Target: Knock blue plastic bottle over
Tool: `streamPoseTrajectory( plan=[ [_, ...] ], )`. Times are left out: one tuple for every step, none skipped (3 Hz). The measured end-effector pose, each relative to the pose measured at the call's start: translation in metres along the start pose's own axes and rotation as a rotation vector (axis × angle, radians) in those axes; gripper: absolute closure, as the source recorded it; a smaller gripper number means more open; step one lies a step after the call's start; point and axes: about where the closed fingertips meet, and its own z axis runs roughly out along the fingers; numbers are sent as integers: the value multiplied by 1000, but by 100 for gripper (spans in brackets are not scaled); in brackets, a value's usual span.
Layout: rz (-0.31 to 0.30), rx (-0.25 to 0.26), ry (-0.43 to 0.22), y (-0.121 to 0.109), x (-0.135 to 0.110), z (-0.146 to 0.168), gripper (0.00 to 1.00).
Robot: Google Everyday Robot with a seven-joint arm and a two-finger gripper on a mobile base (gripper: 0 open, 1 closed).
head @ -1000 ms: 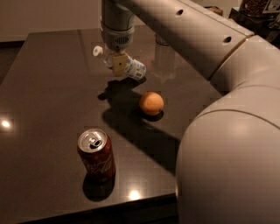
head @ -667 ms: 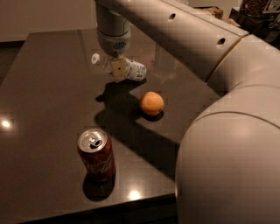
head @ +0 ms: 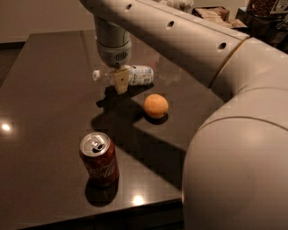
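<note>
The blue plastic bottle [head: 137,75] is clear with a pale printed label. It is tipped over, its white cap [head: 96,75] pointing left and still above the dark table. My gripper [head: 120,81] hangs from the wrist right above and in front of the bottle's neck, touching or nearly touching it. The red soda can [head: 99,158] stands upright near the table's front edge, well away from the gripper.
An orange [head: 156,106] lies on the table just right of and in front of the bottle. My arm's large pale links [head: 234,134] fill the right side. Boxes [head: 216,13] stand beyond the table's far right corner.
The wrist has shifted slightly left and lower. The bottle has gone from a slanted pose to a lower tilt, its cap lower and pointing left.
</note>
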Motion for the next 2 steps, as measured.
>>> streamPoseTrajectory(
  plan=[
    [-23, -47, -17, 11, -5, 7, 0],
    [-23, -47, -17, 11, -5, 7, 0]
  ],
)
